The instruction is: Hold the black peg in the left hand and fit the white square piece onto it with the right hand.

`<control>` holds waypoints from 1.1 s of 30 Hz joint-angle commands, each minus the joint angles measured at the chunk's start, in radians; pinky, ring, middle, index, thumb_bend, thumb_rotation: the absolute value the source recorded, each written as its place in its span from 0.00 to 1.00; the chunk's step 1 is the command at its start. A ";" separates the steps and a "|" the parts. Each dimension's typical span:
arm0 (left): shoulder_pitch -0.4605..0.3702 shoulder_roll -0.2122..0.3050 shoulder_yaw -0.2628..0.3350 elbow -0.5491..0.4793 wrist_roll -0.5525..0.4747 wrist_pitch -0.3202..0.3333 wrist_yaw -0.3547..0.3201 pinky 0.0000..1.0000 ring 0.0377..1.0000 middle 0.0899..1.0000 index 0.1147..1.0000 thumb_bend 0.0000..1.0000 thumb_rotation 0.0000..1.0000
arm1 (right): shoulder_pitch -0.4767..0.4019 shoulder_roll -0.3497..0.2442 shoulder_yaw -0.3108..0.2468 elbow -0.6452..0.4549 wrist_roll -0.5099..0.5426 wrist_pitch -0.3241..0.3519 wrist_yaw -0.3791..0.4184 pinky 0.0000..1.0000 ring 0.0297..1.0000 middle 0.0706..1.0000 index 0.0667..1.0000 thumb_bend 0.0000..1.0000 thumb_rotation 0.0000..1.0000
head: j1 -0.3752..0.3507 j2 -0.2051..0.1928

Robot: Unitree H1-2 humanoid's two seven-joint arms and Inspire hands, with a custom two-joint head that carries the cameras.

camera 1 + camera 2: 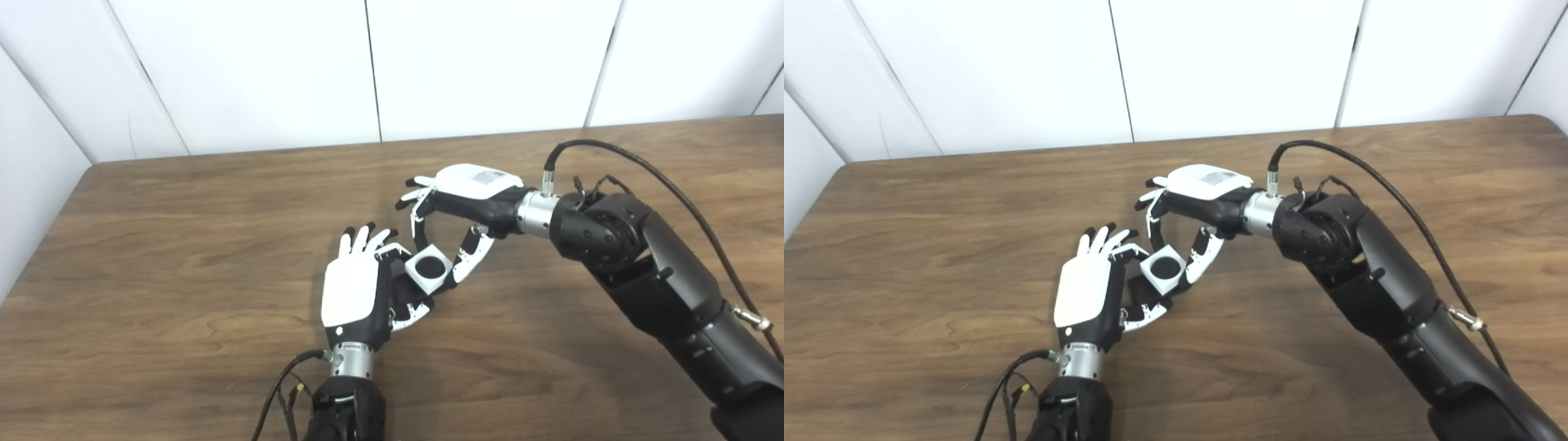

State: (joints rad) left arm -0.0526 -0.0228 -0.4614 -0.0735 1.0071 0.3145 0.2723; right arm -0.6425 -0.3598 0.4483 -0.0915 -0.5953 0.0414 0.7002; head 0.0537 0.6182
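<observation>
Between both hands, white square piece pinched

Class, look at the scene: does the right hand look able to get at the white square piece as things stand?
Probably yes. The right hand already has its fingers around the white square piece, which sits against the left hand. Nothing stands between them, though whether it is actually gripping is unclear.

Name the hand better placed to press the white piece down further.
Right. The right hand pinches the white square piece from above; the left hand grips the black peg beneath.
</observation>
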 commanded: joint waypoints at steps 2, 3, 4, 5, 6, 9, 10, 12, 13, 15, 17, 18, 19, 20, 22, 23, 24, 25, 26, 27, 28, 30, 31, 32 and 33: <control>0.004 -0.063 -0.029 0.038 0.022 0.015 0.018 1.00 0.95 0.84 0.42 0.51 0.09 | -0.033 0.003 -0.008 -0.015 0.007 -0.026 -0.024 0.97 1.00 0.89 0.45 0.52 0.14 | 0.001 0.002; 0.003 -0.064 -0.029 0.039 0.020 0.013 0.020 1.00 0.95 0.84 0.42 0.51 0.09 | -0.032 0.004 -0.007 -0.015 0.007 -0.026 -0.024 0.97 1.00 0.89 0.45 0.52 0.14 | 0.001 0.002; 0.002 -0.064 -0.028 0.040 0.017 0.011 0.024 1.00 0.95 0.84 0.42 0.51 0.09 | -0.031 0.004 -0.007 -0.015 0.005 -0.026 -0.025 0.97 1.00 0.89 0.45 0.52 0.14 | 0.002 0.002; 0.001 -0.064 -0.028 0.041 0.016 0.010 0.026 1.00 0.95 0.84 0.42 0.51 0.09 | -0.030 0.005 -0.006 -0.014 0.004 -0.028 -0.027 0.96 1.00 0.89 0.45 0.52 0.14 | 0.002 0.002; -0.001 -0.064 -0.028 0.043 0.016 0.010 0.027 1.00 0.95 0.84 0.42 0.51 0.09 | -0.029 0.005 -0.004 -0.012 0.001 -0.031 -0.028 0.96 1.00 0.89 0.45 0.52 0.14 | 0.003 0.001; -0.004 -0.063 -0.028 0.042 0.017 0.013 0.024 1.00 0.95 0.84 0.42 0.51 0.09 | -0.028 0.005 -0.001 -0.005 -0.002 -0.044 -0.037 0.95 1.00 0.88 0.45 0.52 0.14 | 0.003 0.001; -0.004 -0.063 -0.028 0.040 0.018 0.015 0.021 1.00 0.95 0.84 0.42 0.51 0.09 | -0.028 0.005 -0.001 -0.004 -0.002 -0.047 -0.039 0.95 1.00 0.88 0.45 0.52 0.14 | 0.003 0.001; -0.005 -0.062 -0.028 0.037 0.018 0.019 0.016 1.00 0.95 0.84 0.42 0.51 0.09 | -0.027 0.005 -0.002 -0.003 -0.002 -0.049 -0.042 0.95 1.00 0.88 0.45 0.52 0.14 | 0.002 0.000; -0.005 -0.062 -0.028 0.035 0.017 0.021 0.014 1.00 0.95 0.84 0.42 0.51 0.09 | -0.026 0.004 -0.001 -0.003 -0.004 -0.049 -0.042 0.95 1.00 0.88 0.45 0.52 0.14 | 0.002 0.000; -0.005 -0.061 -0.030 0.032 0.017 0.024 0.012 1.00 0.95 0.84 0.42 0.51 0.09 | -0.024 0.004 0.001 -0.005 -0.009 -0.049 -0.042 0.95 1.00 0.88 0.45 0.52 0.14 | 0.002 0.000; -0.003 -0.062 -0.030 0.029 0.013 0.022 0.015 1.00 0.95 0.84 0.42 0.51 0.09 | -0.021 0.001 0.002 -0.005 -0.015 -0.046 -0.041 0.95 1.00 0.88 0.45 0.52 0.14 | 0.006 0.002; -0.002 -0.063 -0.030 0.029 0.009 0.018 0.018 1.00 0.95 0.84 0.42 0.51 0.09 | -0.020 0.001 0.003 -0.005 -0.018 -0.045 -0.041 0.95 1.00 0.88 0.45 0.52 0.14 | 0.006 0.002; -0.001 -0.063 -0.030 0.028 0.007 0.017 0.020 1.00 0.95 0.84 0.42 0.51 0.09 | -0.018 0.000 0.003 -0.004 -0.020 -0.046 -0.043 0.95 1.00 0.88 0.45 0.52 0.14 | 0.007 0.001; 0.000 -0.063 -0.031 0.027 0.007 0.017 0.019 1.00 0.95 0.84 0.42 0.51 0.09 | -0.017 -0.001 0.004 -0.002 -0.023 -0.048 -0.044 0.94 1.00 0.88 0.45 0.52 0.14 | 0.007 0.001; 0.001 -0.061 -0.031 0.023 0.007 0.017 0.017 1.00 0.95 0.84 0.42 0.51 0.09 | -0.016 -0.002 0.006 0.002 -0.027 -0.047 -0.044 0.94 0.99 0.88 0.46 0.52 0.14 | 0.008 0.002; 0.002 -0.060 -0.030 0.021 0.005 0.017 0.015 1.00 0.95 0.84 0.42 0.51 0.09 | -0.015 -0.002 0.007 0.004 -0.028 -0.046 -0.045 0.94 0.99 0.88 0.46 0.52 0.14 | 0.008 0.002; 0.003 -0.059 -0.030 0.019 0.005 0.018 0.012 1.00 0.95 0.84 0.42 0.51 0.09 | -0.015 -0.003 0.008 0.006 -0.030 -0.045 -0.045 0.93 0.99 0.88 0.46 0.52 0.14 | 0.009 0.003; 0.004 -0.058 -0.030 0.017 0.005 0.019 0.010 1.00 0.96 0.84 0.42 0.51 0.09 | -0.014 -0.004 0.009 0.007 -0.031 -0.043 -0.044 0.93 0.99 0.88 0.53 0.72 0.15 | 0.009 0.003; 0.004 -0.057 -0.030 0.016 0.005 0.020 0.008 1.00 0.96 0.84 0.42 0.51 0.09 | -0.014 -0.005 0.009 0.009 -0.031 -0.042 -0.044 0.93 0.99 0.88 0.60 0.87 0.16 | 0.009 0.003; 0.005 -0.056 -0.030 0.014 0.005 0.019 0.007 1.00 0.95 0.84 0.42 0.51 0.09 | -0.013 -0.005 0.009 0.010 -0.031 -0.040 -0.043 0.93 0.99 0.88 0.61 0.92 0.17 | 0.009 0.004; 0.006 -0.055 -0.030 0.014 0.003 0.016 0.010 1.00 0.94 0.83 0.42 0.51 0.09 | -0.012 -0.006 0.009 0.011 -0.031 -0.039 -0.043 0.93 0.99 0.88 0.62 0.94 0.17 | 0.009 0.004; 0.006 -0.054 -0.030 0.013 0.003 0.017 0.009 1.00 0.92 0.81 0.42 0.51 0.09 | -0.011 -0.007 0.008 0.014 -0.031 -0.037 -0.041 0.93 0.99 0.88 0.62 0.95 0.18 | 0.009 0.005; 0.006 -0.054 -0.031 0.012 0.007 0.020 0.006 1.00 0.91 0.80 0.42 0.51 0.10 | -0.011 -0.007 0.007 0.015 -0.031 -0.036 -0.041 0.93 0.99 0.88 0.62 0.96 0.18 | 0.009 0.005; 0.006 -0.053 -0.032 0.011 0.011 0.024 0.003 1.00 0.89 0.80 0.42 0.51 0.10 | -0.010 -0.007 0.007 0.017 -0.031 -0.036 -0.042 0.93 0.99 0.88 0.62 0.96 0.18 | 0.009 0.005; 0.005 -0.053 -0.033 0.010 0.014 0.026 0.001 1.00 0.88 0.79 0.43 0.51 0.10 | -0.009 -0.008 0.006 0.018 -0.030 -0.037 -0.042 0.93 0.99 0.88 0.62 0.97 0.19 | 0.010 0.006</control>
State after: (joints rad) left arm -0.0591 -0.0259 -0.4669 -0.0745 1.0023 0.3347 0.2701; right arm -0.6138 -0.3605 0.4654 -0.0604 -0.6324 0.0196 0.6704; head 0.0629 0.6243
